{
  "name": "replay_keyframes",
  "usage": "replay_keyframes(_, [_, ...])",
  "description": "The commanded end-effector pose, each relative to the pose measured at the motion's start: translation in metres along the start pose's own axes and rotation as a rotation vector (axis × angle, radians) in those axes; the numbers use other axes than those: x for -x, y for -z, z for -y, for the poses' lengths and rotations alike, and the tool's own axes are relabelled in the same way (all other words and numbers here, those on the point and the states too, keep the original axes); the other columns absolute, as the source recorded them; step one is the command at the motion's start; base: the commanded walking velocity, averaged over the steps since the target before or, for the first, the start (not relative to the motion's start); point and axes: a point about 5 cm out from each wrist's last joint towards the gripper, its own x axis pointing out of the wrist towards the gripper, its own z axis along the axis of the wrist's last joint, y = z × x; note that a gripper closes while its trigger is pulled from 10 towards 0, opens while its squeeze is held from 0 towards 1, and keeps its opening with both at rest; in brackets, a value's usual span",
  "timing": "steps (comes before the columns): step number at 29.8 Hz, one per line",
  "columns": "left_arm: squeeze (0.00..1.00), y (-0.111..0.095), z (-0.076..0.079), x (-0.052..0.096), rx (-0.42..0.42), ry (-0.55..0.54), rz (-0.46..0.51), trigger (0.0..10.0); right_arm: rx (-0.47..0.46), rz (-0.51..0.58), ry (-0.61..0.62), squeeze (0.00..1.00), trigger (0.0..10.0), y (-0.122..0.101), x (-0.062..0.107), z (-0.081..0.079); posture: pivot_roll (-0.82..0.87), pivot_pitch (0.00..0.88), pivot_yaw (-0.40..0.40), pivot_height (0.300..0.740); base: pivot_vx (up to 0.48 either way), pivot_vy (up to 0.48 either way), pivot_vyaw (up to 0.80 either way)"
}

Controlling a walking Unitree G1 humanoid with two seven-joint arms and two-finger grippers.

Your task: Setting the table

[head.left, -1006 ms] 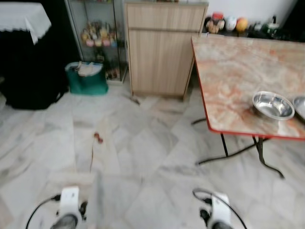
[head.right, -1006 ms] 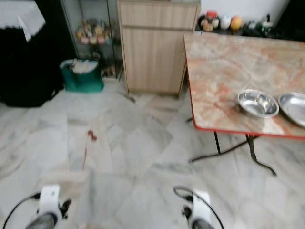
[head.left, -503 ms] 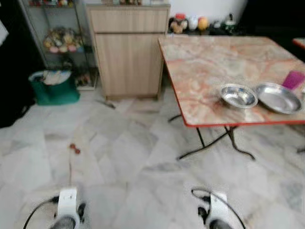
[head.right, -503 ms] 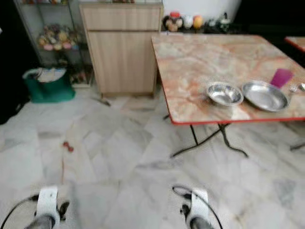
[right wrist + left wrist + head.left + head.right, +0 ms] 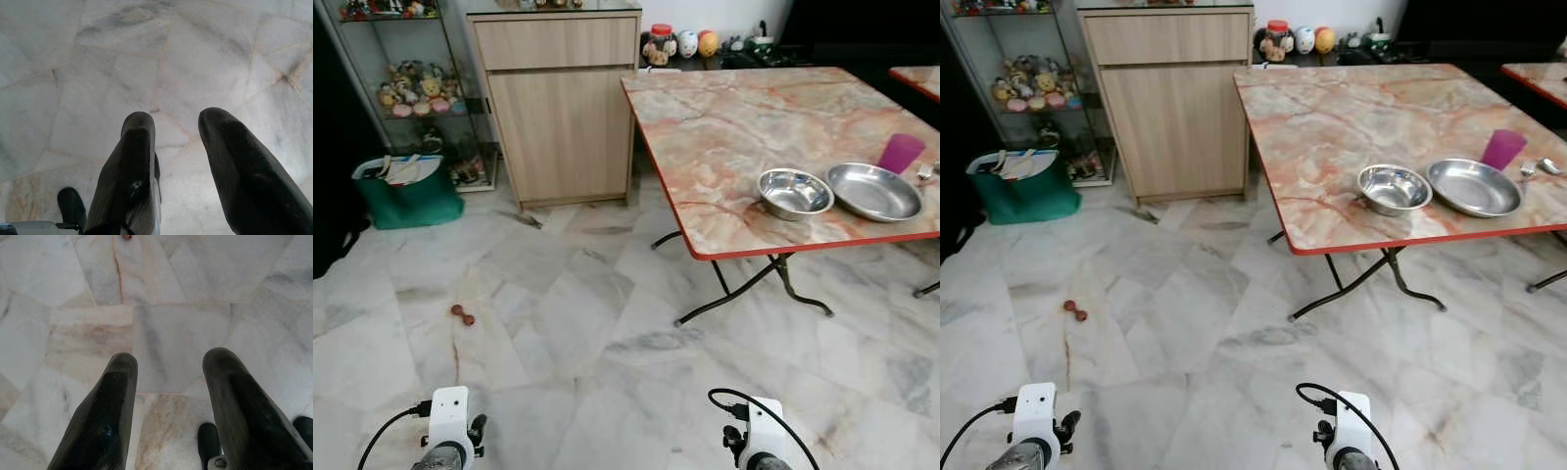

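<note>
Jaws of the left gripper [image 5: 168,382] stand spread, nothing between them, pointing down at the pale marble floor [image 5: 181,328]; the right gripper [image 5: 173,142] hangs the same way, its two black fingers apart over bare tiles. In the head views both arms sit low at the bottom edge of the frame, left wrist [image 5: 448,416] at lower left and right wrist [image 5: 764,431] at lower centre, well apart from the bench.

The marble-topped bench [image 5: 734,108] with its red rim fills the upper right of the frame. Near its front edge stand two steel vessels side by side: one deep steel bowl [image 5: 794,192] and, just to its right, one wider shallow steel dish [image 5: 873,191]. Both look empty. Behind the dish stands one purple cup [image 5: 901,153]; what it holds cannot be seen. At the far right edge lies one spoon [image 5: 1548,165].

Upper centre, one wooden cabinet [image 5: 560,108] stands against the wall. To its left is one glass shelf unit [image 5: 406,88] holding small figures too blurred to count. At middle left, one green bag [image 5: 406,189] sits on the floor with papers or cloth showing at its top. One small reddish object [image 5: 462,314] lies on the tiles left of centre.
</note>
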Motion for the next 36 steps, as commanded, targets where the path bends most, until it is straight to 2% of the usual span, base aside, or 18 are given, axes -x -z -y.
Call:
replay_keyframes(1, [0.0, 0.0037, 0.002, 0.0006, -0.011, 0.005, -0.019, 10.0, -0.002, 0.01, 0.01, 0.0, 10.0, -0.0022, -0.0002, 0.0031, -0.03, 0.0, -0.027, 0.74, 0.0, -0.315, 0.0])
replay_keyframes(36, [0.0, 0.0069, 0.0047, 0.0015, -0.003, 0.009, -0.026, 10.0, 0.003, 0.012, 0.012, 0.0, 10.0, -0.0023, -0.0002, 0.0022, -0.03, 0.0, -0.034, 0.74, 0.0, -0.297, 0.0])
